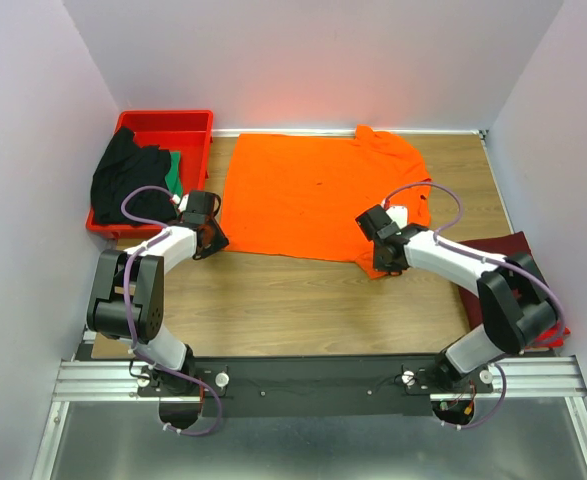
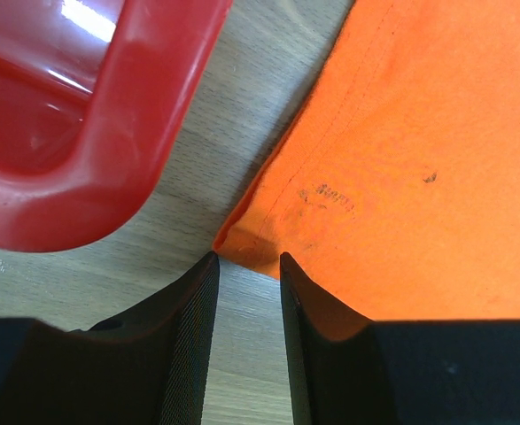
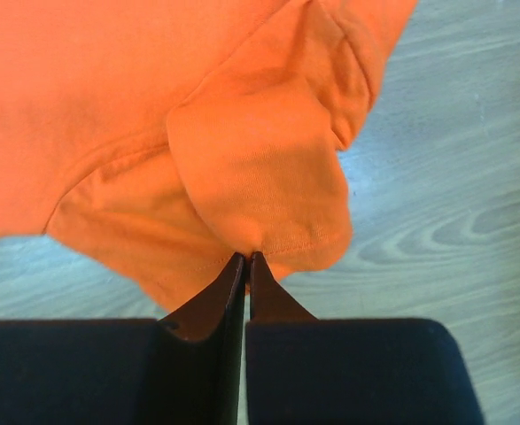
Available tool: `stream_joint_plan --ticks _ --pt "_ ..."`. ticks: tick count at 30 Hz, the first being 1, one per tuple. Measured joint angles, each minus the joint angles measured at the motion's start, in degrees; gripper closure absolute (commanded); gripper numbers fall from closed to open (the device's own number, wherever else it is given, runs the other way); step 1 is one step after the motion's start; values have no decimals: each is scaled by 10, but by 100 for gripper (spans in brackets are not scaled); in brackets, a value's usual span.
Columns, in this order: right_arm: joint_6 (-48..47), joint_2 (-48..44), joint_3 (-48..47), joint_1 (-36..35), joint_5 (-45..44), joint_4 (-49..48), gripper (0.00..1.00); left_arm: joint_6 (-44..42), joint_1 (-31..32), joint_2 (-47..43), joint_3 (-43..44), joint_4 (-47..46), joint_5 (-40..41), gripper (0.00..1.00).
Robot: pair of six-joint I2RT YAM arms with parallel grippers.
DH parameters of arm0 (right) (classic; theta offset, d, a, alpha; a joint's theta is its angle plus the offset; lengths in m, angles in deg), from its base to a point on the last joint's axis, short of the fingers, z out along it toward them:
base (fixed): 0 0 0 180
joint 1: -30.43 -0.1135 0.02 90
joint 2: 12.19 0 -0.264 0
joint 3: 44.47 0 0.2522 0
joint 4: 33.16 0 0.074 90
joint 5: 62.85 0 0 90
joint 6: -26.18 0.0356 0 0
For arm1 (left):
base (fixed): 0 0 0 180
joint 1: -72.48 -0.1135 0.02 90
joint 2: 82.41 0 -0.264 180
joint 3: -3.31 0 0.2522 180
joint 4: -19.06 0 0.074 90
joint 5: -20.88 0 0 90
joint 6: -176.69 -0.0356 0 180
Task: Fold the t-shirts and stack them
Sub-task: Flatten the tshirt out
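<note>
Left jaws stand a narrow gap apart, holding nothing, with a corner of the orange t-shirt just ahead of their tips and the red tray ahead-left. Right jaws are pressed almost together, seemingly nipping that shirt's folded edge; it lies spread on the desk.

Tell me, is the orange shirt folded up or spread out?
Mostly spread out. The orange t-shirt lies flat on the table; only its near corner is bunched where the right gripper pinches it.

Bright even light, sharp views, tray glare
</note>
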Motion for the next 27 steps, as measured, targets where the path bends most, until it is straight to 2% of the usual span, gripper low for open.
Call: stream_joint_plan --ticks 9,15,20,22,24,25,27 --pt "21 -78 0 0 26 31 90 0 -5 0 -1 -3 -6 59" --pt "38 -93 6 0 61 35 89 -2 -8 0 -1 -3 -13 59" --pt "56 -105 33 0 95 38 79 -4 -10 0 -2 -4 -16 59" --pt "63 -114 42 0 102 39 79 -6 -11 0 -2 -5 -19 59" --pt "67 -122 50 0 107 40 79 -8 -11 0 -2 -5 -21 58" --pt "70 -127 55 0 109 40 84 -8 -12 0 -2 -6 -22 59" --pt "78 -129 62 0 111 41 87 -10 -12 0 -2 -6 -24 58"
